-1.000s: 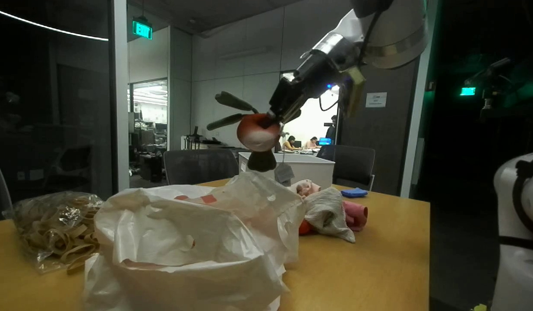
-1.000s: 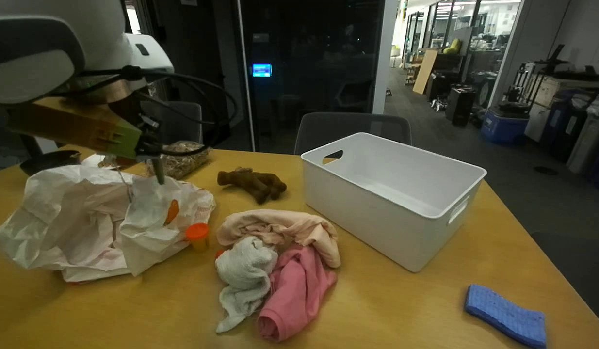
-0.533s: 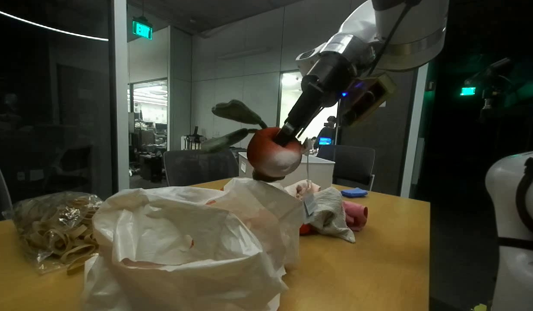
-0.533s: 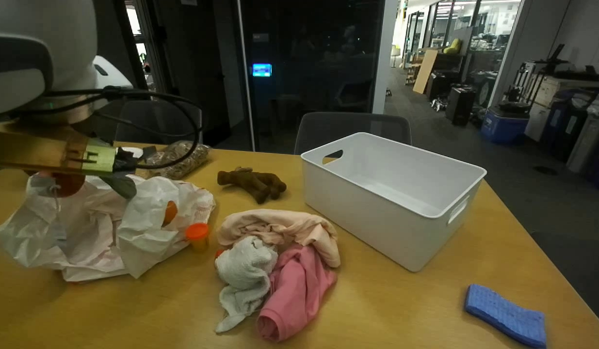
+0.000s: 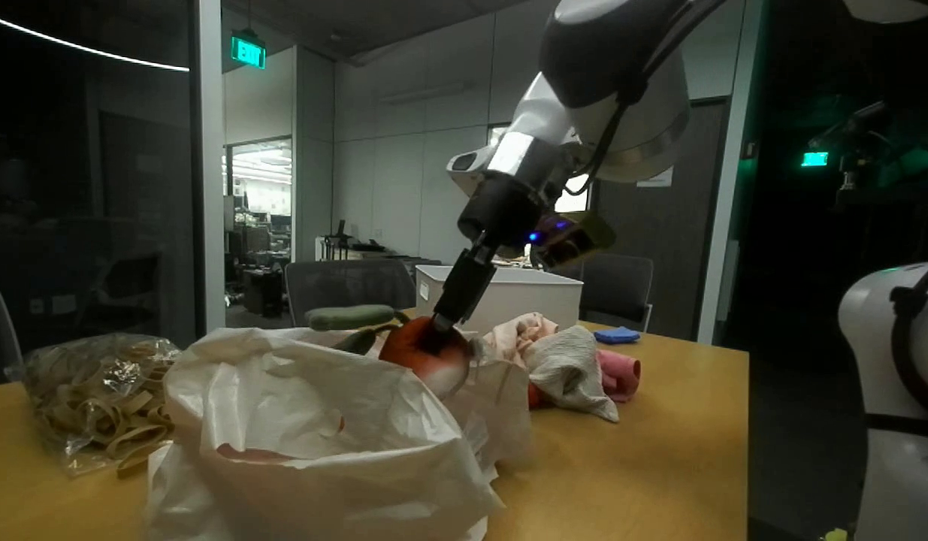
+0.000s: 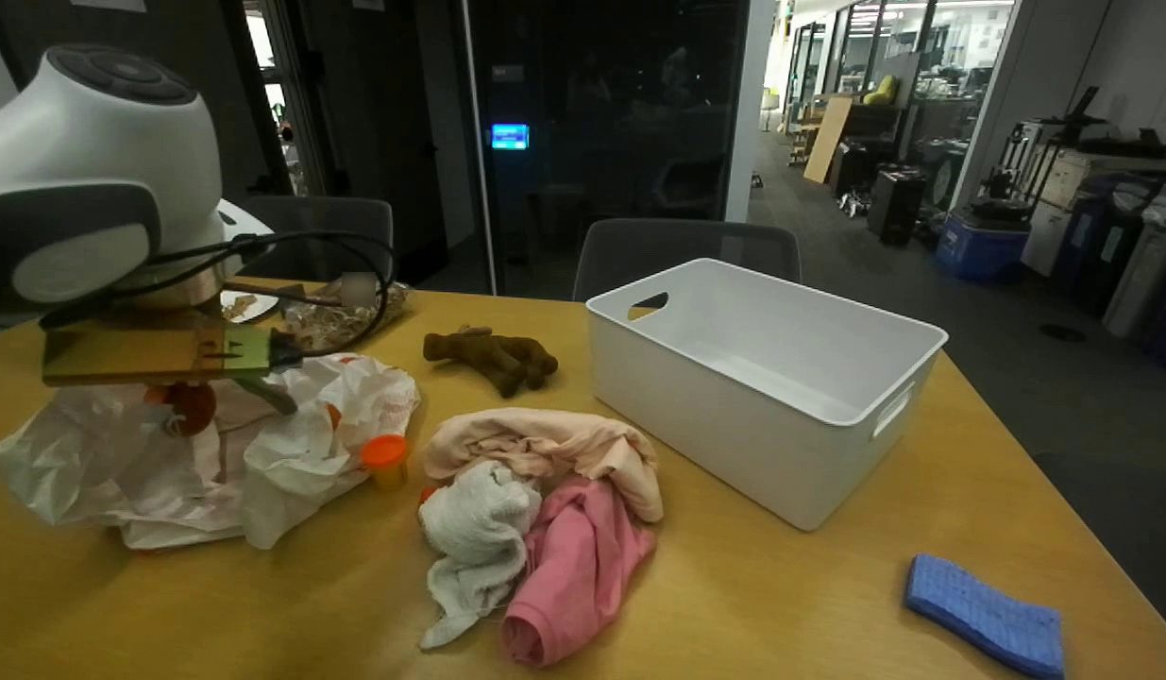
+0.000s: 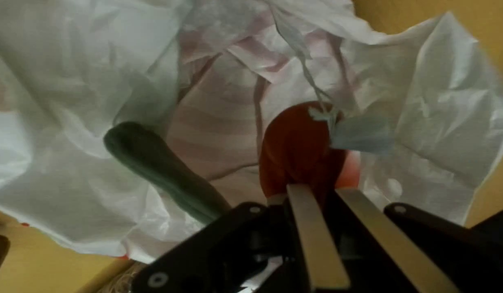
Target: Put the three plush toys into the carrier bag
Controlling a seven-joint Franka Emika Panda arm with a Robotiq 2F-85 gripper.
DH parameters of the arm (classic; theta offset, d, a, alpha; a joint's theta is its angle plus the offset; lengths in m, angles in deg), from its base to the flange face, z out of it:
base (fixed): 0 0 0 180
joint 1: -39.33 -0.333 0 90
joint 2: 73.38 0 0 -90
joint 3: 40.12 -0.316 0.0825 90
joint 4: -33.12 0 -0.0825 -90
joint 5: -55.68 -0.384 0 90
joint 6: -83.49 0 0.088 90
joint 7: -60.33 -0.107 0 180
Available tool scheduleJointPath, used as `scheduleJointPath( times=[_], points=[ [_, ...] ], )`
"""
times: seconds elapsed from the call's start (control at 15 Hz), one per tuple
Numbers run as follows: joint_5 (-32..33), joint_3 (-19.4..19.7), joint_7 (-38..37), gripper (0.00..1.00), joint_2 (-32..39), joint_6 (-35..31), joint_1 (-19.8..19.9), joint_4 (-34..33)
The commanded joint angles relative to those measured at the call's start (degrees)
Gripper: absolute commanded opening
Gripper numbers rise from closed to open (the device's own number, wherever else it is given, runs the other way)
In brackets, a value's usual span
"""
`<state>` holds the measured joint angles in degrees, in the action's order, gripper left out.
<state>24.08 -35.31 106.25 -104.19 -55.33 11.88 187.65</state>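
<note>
A round orange-red plush toy (image 5: pixel 433 362) with green leaves hangs tilted from my gripper (image 5: pixel 436 330), which is shut on the fabric at its top. Below it in the wrist view spreads the mouth of the white carrier bag (image 7: pixel 414 85); the toy (image 7: pixel 302 138) is over this opening, one green leaf (image 7: pixel 165 171) reaching out to the left. Whether it touches the film I cannot tell. A tan-brown plush toy (image 6: pixel 493 357) lies on the table beyond the bag (image 6: pixel 82 472) in an exterior view. The third plush toy is hidden or out of view.
Beside the bag stand an orange-lidded jar (image 6: pixel 384 461) and a heap of cloths with a pink one (image 6: pixel 583 571). A white bin (image 6: pixel 743 444) is further right, a blue cloth (image 6: pixel 984 609) near the edge. A clear bag of tan bands (image 5: pixel 103 402) lies beside the carrier bag.
My gripper has come down with the orange-red toy, from well above the bag to level with its rim in an exterior view. It stays shut on the toy. The brown toy has not moved.
</note>
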Motion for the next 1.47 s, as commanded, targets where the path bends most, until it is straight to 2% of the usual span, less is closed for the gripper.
scheduleJointPath(
  times=[0.0,0.27,0.4,0.47,0.53,0.6,0.67,0.8,1.0,1.2,1.33,1.4],
  points=[
    [-0.49,-2.37,2.91,0.10,9.67,-9.72,0.34,-3.92],
    [-0.62,-3.52,3.73,0.10,17.00,-18.53,0.49,-6.30],
    [-0.42,-4.05,3.03,0.10,19.45,-18.88,1.23,-7.78],
    [-0.45,-4.39,2.78,0.20,20.32,-18.77,1.72,-8.41],
    [-0.74,-4.59,2.71,0.11,21.08,-17.78,2.22,-9.20],
    [-0.89,-4.94,2.53,0.15,21.74,-17.23,2.82,-9.84],
    [-0.80,-5.43,1.91,0.42,22.32,-17.19,3.53,-10.32],
    [-1.30,-6.15,1.08,0.41,21.62,-15.17,4.62,-11.09],
    [-2.36,-6.62,0.51,0.62,17.34,-11.96,5.79,-11.74],
    [-7.52,-5.15,2.46,0.84,11.57,-7.06,5.35,-12.62],
    [-10.62,-4.97,2.02,0.98,9.99,-8.65,5.47,-13.68],
    [-11.14,-5.64,0.49,1.00,10.51,-12.95,6.13,-14.32]
  ],
)
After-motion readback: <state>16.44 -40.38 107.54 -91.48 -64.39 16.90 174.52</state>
